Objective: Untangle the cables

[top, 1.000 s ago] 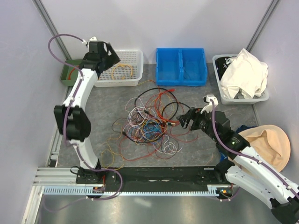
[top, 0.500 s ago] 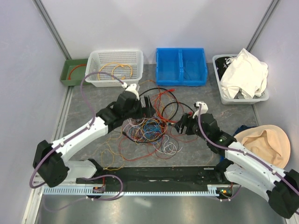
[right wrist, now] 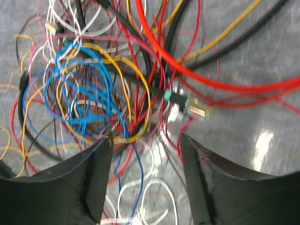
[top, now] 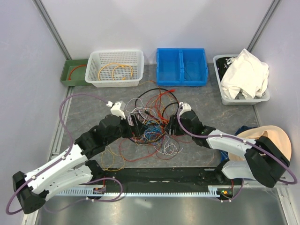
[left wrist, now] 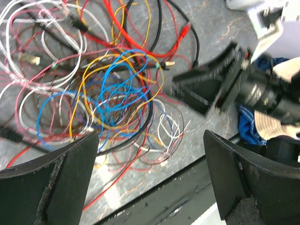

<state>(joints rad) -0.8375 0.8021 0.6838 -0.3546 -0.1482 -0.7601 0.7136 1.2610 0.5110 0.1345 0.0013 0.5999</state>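
The cables (top: 150, 123) lie in a tangled pile of red, orange, yellow, blue, white and black wires at the table's middle. My left gripper (top: 135, 124) is open and empty, well above the pile's left side. In the left wrist view its fingers (left wrist: 47, 183) frame blue and yellow loops (left wrist: 112, 84). My right gripper (top: 171, 123) is open and empty at the pile's right edge, and it also shows in the left wrist view (left wrist: 211, 89). In the right wrist view the gripper (right wrist: 145, 183) hangs over white and blue loops, near a green-tipped connector (right wrist: 180, 101).
A white basket (top: 136, 57) with a yellow cable and a green tray (top: 67, 74) stand at the back left. A blue bin (top: 182, 79) and a grey bin of white cloth (top: 243, 75) stand at the back right. A tan hat (top: 269, 143) lies right. A black rail (top: 159, 174) runs along the front.
My left arm has swung from the white basket down to the pile's left side. My right gripper has moved left to the pile's right edge.
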